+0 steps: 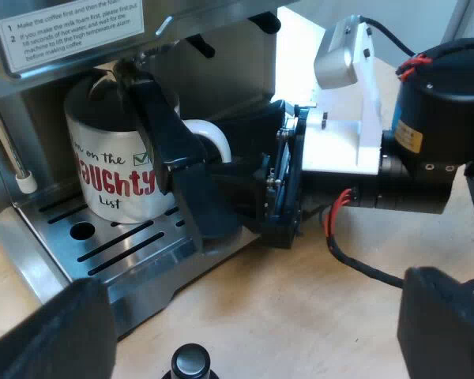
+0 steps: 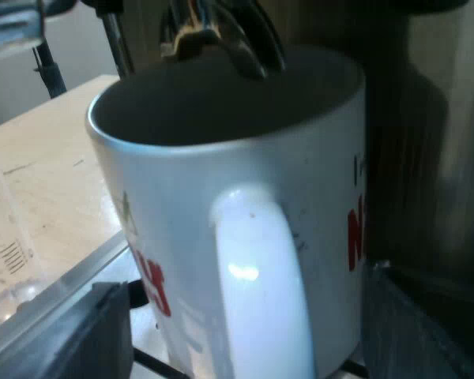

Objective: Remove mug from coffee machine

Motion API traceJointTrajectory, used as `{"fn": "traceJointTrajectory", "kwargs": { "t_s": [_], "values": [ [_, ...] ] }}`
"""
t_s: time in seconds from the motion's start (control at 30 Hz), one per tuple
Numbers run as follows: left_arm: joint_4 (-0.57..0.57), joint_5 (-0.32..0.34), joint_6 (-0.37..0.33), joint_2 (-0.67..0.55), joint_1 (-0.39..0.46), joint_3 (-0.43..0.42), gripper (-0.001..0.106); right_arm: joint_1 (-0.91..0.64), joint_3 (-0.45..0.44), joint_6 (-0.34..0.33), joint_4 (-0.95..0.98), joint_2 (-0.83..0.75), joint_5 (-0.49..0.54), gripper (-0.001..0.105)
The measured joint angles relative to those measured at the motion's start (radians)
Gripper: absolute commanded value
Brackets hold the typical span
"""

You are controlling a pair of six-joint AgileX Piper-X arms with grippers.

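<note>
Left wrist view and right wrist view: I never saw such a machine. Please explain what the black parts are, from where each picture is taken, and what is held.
These are two robot arms at a coffee machine. Each carries a camera at its wrist, so each picture looks along that arm's own black fingers. In the left wrist view the left gripper is open above the table, holding nothing; a black-knobbed tamper stands nearby. Farther off, the right arm reaches to the white mug on the machine's metal tray. The right wrist view is close to the mug: the right gripper is open, the mug's handle between its fingers, not yet gripped.
</note>
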Motion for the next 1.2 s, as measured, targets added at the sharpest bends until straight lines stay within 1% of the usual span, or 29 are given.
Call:
{"fn": "traceJointTrajectory", "kwargs": {
  "t_s": [0.17, 0.23, 0.27, 0.3, 0.33, 0.37, 0.4, 0.43, 0.5, 0.53, 0.63, 1.07, 1.2],
  "values": [
    [0.0, 0.0, 0.0, 0.0, 0.0, 0.0, 0.087, 0.0, -0.029, 0.0, 0.002, 0.016, 0.0, 0.063],
    [0.0, 0.0, 0.0, 0.0, 0.0, 0.0, 0.087, 0.0, -0.031, 0.0, 0.002, 0.016, 0.0, 0.06],
    [0.0, 0.0, 0.0, 0.0, 0.0, 0.0, 0.087, 0.0, -0.031, 0.0, 0.002, 0.016, 0.0, 0.056],
    [0.0, 0.0, 0.0, 0.0, 0.0, 0.0, 0.087, 0.0, -0.031, 0.0, 0.002, 0.016, 0.0, 0.048],
    [0.0, 0.0, 0.0, 0.0, 0.0, 0.0, 0.087, 0.0, -0.031, 0.0, 0.002, 0.016, 0.0, 0.042],
    [0.0, 0.0, 0.0, 0.0, 0.0, 0.0, 0.087, 0.0, -0.031, 0.0, 0.002, 0.016, 0.0, 0.038],
    [0.0, 0.0, 0.0, 0.0, 0.0, 0.0, 0.087, 0.0, -0.031, 0.0, 0.002, 0.016, 0.0, 0.031],
    [0.0, 0.0, 0.0, 0.0, 0.0, 0.0, 0.087, 0.0, -0.031, 0.0, 0.002, 0.016, 0.0, 0.028],
    [0.0, 0.0, 0.0, 0.0, 0.0, 0.0, 0.087, 0.0, -0.031, 0.0, 0.002, 0.016, 0.0, 0.017],
    [0.0, 0.0, 0.0, 0.0, 0.0, 0.0, 0.087, 0.0, -0.031, 0.0, 0.002, 0.016, 0.0, 0.014],
    [0.0, 0.0, 0.0, 0.0, 0.0, 0.0, 0.087, 0.0, -0.033, -0.001, 0.002, 0.016, 0.003, 0.001],
    [0.0, 0.0, 0.0, 0.0, 0.0, 0.0, 0.087, 0.0, -0.033, -0.001, 0.002, 0.016, 0.004, 0.0],
    [0.0, 0.0, 0.0, 0.0, 0.0, 0.0, 0.087, 0.006, -0.016, -0.001, 0.007, -0.005, 0.004, 0.0]
  ]
}}
